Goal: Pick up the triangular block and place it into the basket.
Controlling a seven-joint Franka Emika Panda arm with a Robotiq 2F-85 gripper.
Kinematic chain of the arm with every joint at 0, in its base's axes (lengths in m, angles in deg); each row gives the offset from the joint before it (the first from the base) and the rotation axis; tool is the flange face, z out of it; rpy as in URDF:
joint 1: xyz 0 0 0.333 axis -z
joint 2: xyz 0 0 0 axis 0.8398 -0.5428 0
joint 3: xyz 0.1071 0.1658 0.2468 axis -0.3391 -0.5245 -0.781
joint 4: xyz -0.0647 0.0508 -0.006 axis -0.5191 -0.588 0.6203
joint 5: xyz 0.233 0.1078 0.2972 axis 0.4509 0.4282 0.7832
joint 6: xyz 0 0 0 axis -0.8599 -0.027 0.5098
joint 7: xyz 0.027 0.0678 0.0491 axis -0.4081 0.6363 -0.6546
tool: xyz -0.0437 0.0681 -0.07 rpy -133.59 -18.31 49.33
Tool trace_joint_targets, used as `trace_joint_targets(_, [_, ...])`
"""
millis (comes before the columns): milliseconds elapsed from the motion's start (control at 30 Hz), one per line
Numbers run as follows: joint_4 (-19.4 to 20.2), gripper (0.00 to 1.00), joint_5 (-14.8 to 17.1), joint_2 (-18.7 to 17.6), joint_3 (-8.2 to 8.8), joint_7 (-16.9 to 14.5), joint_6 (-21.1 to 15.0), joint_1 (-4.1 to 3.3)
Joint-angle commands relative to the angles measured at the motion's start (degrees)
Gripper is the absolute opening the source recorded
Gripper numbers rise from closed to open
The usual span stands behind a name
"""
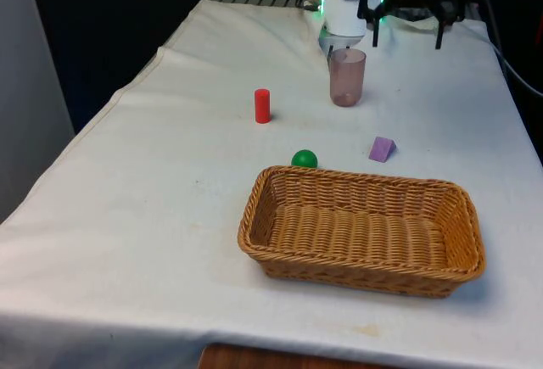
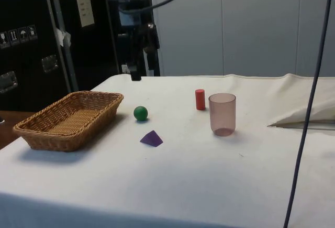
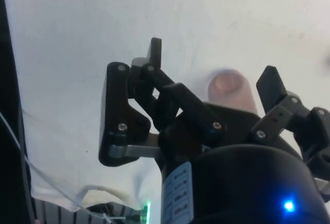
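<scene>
I see the gripper [image 3: 211, 62] spread wide above the far table end, holding nothing. Purple triangular block [image 1: 382, 149] lies on the cloth just beyond the basket [image 1: 254, 208], right of the green ball [image 1: 304, 159].

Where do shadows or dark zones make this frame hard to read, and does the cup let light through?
Front view: even light, the basket casts a soft shadow on the cloth, and the black background swallows the tool. Side view: the translucent cup lets the cloth show through it, with a faint shadow at its base; the triangular block reads clearly. Wrist view: the black tool stands dark against the bright cloth.
</scene>
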Motion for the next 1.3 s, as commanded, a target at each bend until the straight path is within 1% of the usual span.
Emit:
trace_joint_targets(0, [0.9,1.00,-0.5,-0.4,-0.17,1.5,-1.5,-0.17])
trace_joint_targets(67, [1.3,1.00,-0.4,-0.6,-0.29,1.8,-2.1,-0.17])
trace_joint_targets(100, [1.3,1.00,0.0,-0.5,-0.40,1.3,-1.5,0.00])
trace_joint_targets(133, [1.9,1.00,-0.2,-1.0,-0.52,2.6,-3.1,-0.11])
trace_joint_targets(267, [2.7,1.00,-0.1,-2.1,-0.57,3.9,-5.2,-0.06])
trace_joint_targets(333, [2.8,1.00,0.1,-3.4,-0.63,4.9,-6.5,-0.11])
trace_joint_targets(367, [2.7,1.00,0.0,-3.0,-0.63,4.4,-5.6,0.00])
trace_joint_targets(400, [2.8,1.00,0.1,-4.0,-0.63,5.2,-7.0,-0.06])
trace_joint_targets(567, [2.3,1.00,0.2,-6.6,-0.52,6.5,-9.1,0.00])
trace_joint_targets(633, [1.9,1.00,0.2,-8.3,-0.46,7.1,-10.1,0.06])
trace_joint_targets(667, [2.1,1.00,0.1,-7.8,-0.52,6.9,-9.6,0.00])
trace_joint_targets(800, [1.1,1.00,0.2,-10.9,-0.34,8.1,-11.7,0.06])
trace_joint_targets(867, [0.8,1.00,0.1,-11.9,-0.34,8.5,-12.3,0.06])
trace_joint_targets(900, [0.8,1.00,0.1,-11.7,-0.40,8.3,-11.7,0.06])
trace_joint_targets(1000, [0.7,1.00,-0.2,-13.5,-0.11,9.0,-13.6,0.00])
trace_joint_targets(1167, [0.8,1.00,-0.6,-14.4,0.57,9.2,-14.4,-0.11])
trace_joint_targets(1200, [0.7,1.00,0.0,-14.2,0.23,8.7,-13.8,0.06])
trace_joint_targets(1233, [0.8,1.00,-0.6,-14.6,0.69,9.2,-14.6,-0.11])
trace_joint_targets(1267, [0.8,1.00,-0.6,-14.7,0.80,9.2,-14.8,-0.11])
